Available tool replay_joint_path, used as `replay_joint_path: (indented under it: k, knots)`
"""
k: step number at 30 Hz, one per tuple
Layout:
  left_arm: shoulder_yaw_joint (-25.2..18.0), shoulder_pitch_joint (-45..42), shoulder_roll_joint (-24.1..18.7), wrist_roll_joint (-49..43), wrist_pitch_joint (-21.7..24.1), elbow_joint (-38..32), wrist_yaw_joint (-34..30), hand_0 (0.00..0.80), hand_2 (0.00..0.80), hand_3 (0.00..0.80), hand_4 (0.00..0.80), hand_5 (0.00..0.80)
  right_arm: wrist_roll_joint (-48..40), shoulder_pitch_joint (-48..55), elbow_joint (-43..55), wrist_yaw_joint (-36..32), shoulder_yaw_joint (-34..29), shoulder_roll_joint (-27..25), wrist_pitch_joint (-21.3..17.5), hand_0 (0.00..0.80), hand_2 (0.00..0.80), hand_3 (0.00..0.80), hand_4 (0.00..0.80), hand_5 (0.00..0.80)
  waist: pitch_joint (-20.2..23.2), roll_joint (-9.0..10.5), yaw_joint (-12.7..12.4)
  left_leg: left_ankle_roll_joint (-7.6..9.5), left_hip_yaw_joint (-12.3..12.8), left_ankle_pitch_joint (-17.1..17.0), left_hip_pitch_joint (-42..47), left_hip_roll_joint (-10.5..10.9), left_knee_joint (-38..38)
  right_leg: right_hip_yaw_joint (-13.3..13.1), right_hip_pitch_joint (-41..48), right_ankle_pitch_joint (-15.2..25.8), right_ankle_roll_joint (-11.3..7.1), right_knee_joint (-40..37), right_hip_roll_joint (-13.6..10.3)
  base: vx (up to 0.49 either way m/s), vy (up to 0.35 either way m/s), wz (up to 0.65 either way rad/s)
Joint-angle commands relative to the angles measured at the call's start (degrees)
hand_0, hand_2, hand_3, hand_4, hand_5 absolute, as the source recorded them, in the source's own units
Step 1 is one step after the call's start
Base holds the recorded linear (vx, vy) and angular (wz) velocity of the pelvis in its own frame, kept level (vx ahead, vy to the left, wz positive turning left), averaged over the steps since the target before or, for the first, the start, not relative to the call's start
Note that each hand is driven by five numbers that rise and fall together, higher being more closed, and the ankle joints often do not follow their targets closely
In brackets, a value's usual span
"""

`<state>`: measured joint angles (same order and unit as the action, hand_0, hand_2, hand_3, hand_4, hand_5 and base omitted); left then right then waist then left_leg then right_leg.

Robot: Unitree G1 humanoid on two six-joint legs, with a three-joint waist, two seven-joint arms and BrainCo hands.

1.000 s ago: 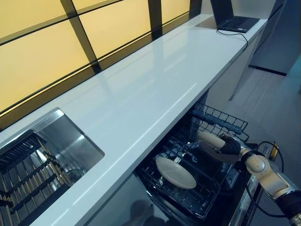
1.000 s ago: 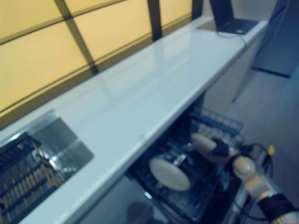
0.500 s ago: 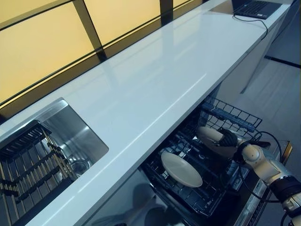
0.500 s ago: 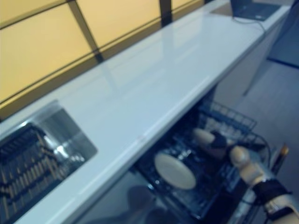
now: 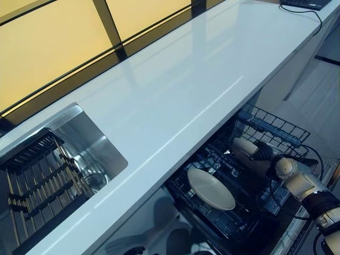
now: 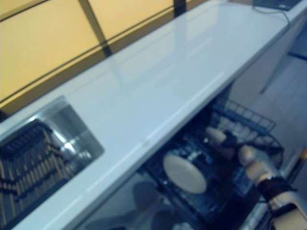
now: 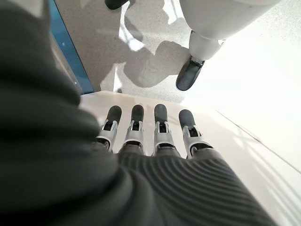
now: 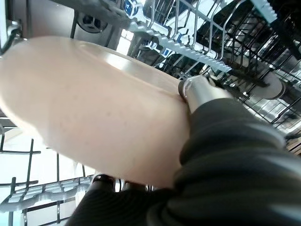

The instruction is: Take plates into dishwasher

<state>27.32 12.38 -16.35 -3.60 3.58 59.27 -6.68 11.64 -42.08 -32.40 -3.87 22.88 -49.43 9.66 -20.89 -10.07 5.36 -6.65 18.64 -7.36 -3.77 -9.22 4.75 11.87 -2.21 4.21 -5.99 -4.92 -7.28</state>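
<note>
Right hand (image 5: 261,152) pinching cream plate (image 8: 89,103), over dishwasher rack (image 5: 265,127)

Head stereo looks down on shared countertop (image 5: 175,95); wrist cameras close.

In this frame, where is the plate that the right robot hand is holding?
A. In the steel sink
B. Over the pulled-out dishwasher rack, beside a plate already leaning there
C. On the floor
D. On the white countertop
B: the right robot hand grips a cream plate above the dishwasher rack, next to a second plate leaning in it.
</note>
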Motion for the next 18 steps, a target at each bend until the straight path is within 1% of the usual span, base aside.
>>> replay_joint_path:
  k: [1,12,18]
  knots:
    - [3.4,3.1,-0.9,1.0,-0.1,0.6,0.0,0.0,0.0,0.0,0.0,0.0,0.4,-7.6,-3.3,2.6,1.9,0.7,2.3,0.8,0.8,0.8,0.8,0.8,-0.2,2.12,0.3,-1.89,-1.5,-1.1,-4.1,1.8,0.3,0.8,-1.6,-2.5,1.05,1.6,1.8,0.0,0.0,0.0]
    - [3.4,3.5,-1.0,0.9,-0.4,0.3,-0.4,0.0,0.0,0.0,0.0,0.0,0.6,-7.4,-4.7,0.6,3.2,3.0,6.2,0.8,0.8,0.8,0.8,0.8,-0.4,2.15,0.0,-1.81,-1.7,-1.1,-3.7,1.9,0.3,1.1,-1.7,-2.2,0.96,1.6,1.6,0.0,0.0,0.0]
    - [3.6,3.9,-0.9,0.8,-0.3,0.6,-0.2,0.0,0.0,0.0,0.0,0.0,0.6,-7.1,-6.8,-0.6,3.8,4.2,6.8,0.8,0.8,0.8,0.8,0.8,-0.5,2.24,-0.2,-1.69,-1.9,-1.1,-3.6,2.0,0.3,1.4,-1.8,-1.9,0.86,1.6,1.5,-0.002,0.0,0.01]
